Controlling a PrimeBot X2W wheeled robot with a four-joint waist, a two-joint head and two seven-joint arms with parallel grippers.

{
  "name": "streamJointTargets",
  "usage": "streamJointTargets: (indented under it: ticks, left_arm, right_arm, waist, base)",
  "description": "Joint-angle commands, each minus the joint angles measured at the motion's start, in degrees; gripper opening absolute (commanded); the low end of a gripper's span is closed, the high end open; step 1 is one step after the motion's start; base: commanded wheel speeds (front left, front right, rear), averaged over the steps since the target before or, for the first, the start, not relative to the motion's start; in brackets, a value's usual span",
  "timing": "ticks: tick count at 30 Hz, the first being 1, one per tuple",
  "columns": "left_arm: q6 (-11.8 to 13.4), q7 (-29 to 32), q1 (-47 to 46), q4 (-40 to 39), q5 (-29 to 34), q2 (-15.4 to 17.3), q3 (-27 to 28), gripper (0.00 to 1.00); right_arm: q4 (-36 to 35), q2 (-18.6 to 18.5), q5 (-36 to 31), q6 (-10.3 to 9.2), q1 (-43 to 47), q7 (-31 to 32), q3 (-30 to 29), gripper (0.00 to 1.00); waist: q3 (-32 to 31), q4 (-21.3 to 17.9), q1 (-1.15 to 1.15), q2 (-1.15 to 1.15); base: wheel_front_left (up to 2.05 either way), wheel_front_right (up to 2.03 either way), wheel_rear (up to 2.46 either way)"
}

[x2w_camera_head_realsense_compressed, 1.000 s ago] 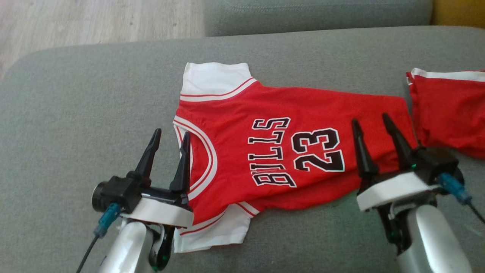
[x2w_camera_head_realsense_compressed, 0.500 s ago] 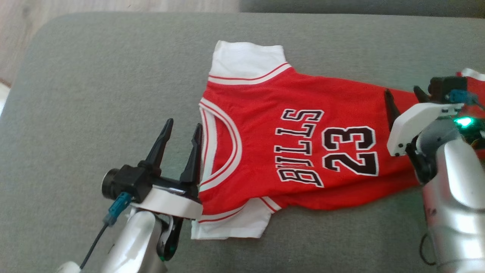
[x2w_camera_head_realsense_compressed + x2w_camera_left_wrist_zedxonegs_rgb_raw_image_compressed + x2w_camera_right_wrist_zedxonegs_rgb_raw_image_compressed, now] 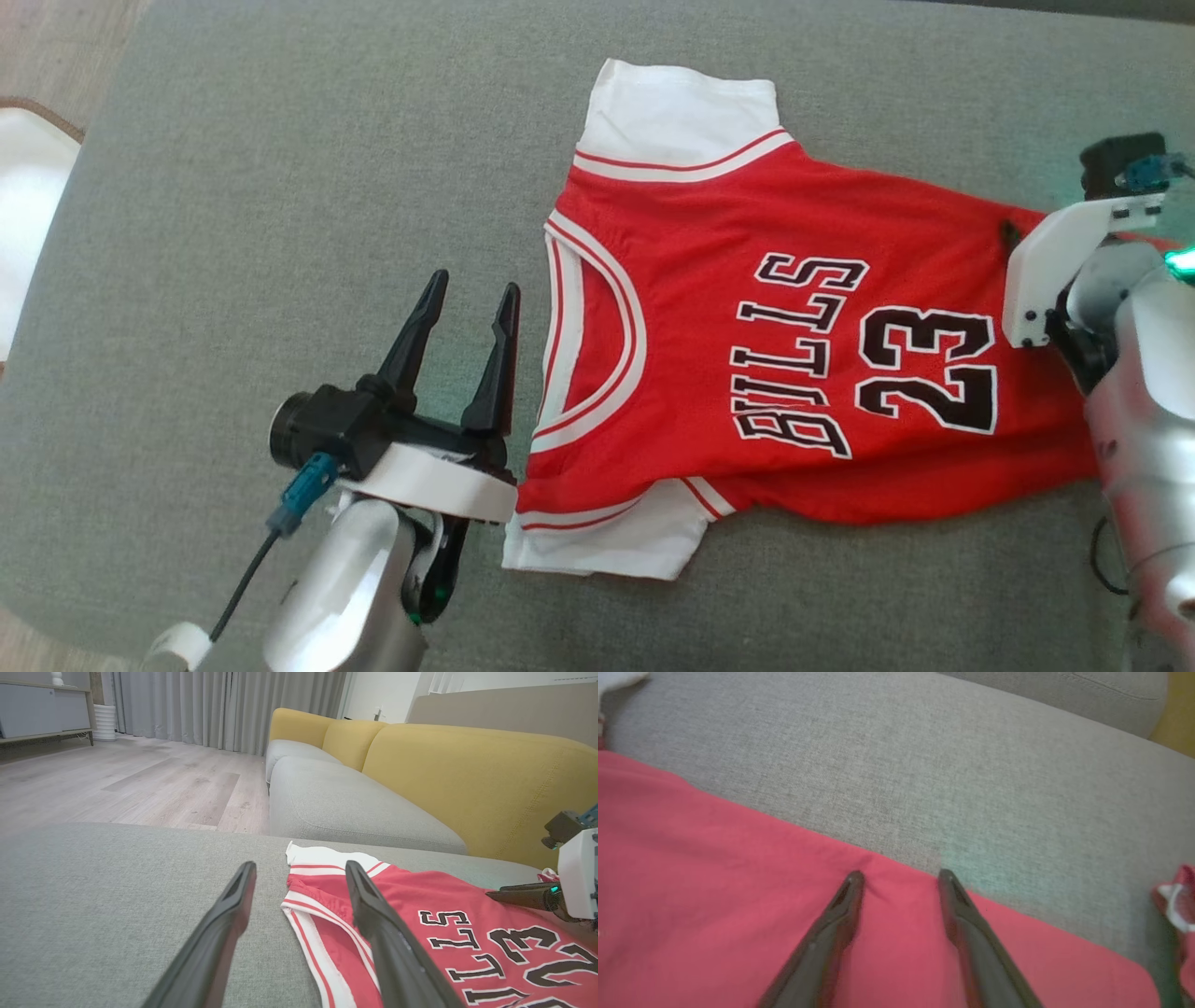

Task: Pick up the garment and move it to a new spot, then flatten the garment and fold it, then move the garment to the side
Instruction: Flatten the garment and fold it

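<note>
The garment (image 3: pixel 766 336) is a red jersey with white sleeves and black "BULLS 23" lettering, spread flat on the grey cushion (image 3: pixel 280 187). My left gripper (image 3: pixel 474 282) stands open just left of the collar; in the left wrist view my left gripper (image 3: pixel 301 864) has one finger over the neckline of the garment (image 3: pixel 420 896). My right gripper (image 3: pixel 900 874) is open, both tips pressed down on the garment (image 3: pixel 714 896) at its far hem edge, with a small pucker at the left tip. In the head view its white wrist mount hides most of my right gripper (image 3: pixel 1010 233).
A second red and white cloth (image 3: pixel 1176 896) lies just right of the hem. A yellow sofa back (image 3: pixel 467 774) rises behind the cushion, with wood floor (image 3: pixel 140 774) beyond. The cushion's rounded left edge (image 3: pixel 84 187) borders a white object (image 3: pixel 28 205).
The head camera has shifted. My right gripper has swung forward from the near hem to the far hem edge and tipped down onto the cloth. My left gripper stays beside the collar.
</note>
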Motion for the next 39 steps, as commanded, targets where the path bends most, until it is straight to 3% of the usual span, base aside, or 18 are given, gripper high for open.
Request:
streamJointTargets:
  ticks: [1, 16, 26, 39]
  left_arm:
    - [-0.1, -0.54, -1.97, -1.68, -0.3, 0.21, 1.58, 1.0]
    - [-0.16, -0.54, -2.43, -2.37, -0.58, -0.02, 1.62, 1.0]
    - [0.26, -0.54, -3.73, -3.86, -2.91, -0.04, -0.36, 1.0]
    - [1.89, -0.55, -5.7, -5.31, -6.69, -0.05, -3.78, 1.0]
  right_arm:
    - [0.14, -0.01, -0.19, -0.04, -0.39, -0.28, 1.63, 0.0]
    - [1.68, 0.96, 1.89, -0.04, -9.48, -17.55, 7.49, 0.0]
    - [5.5, -2.46, -0.98, -0.04, -18.24, -19.89, 6.52, 0.0]
    - [10.94, -5.33, -10.7, -0.04, -27.16, -23.26, 5.56, 0.0]
  waist:
    - [0.27, 0.14, 0.0, 0.0]
    - [1.42, 0.68, 0.0, 0.0]
    - [5.57, 5.23, 0.0, 0.0]
    - [9.36, 10.73, 0.0, 0.0]
  base:
    - [0.0, 0.0, 0.0]
    - [0.0, 0.0, 0.0]
    - [0.0, 0.0, 0.0]
    - [0.0, 0.0, 0.0]
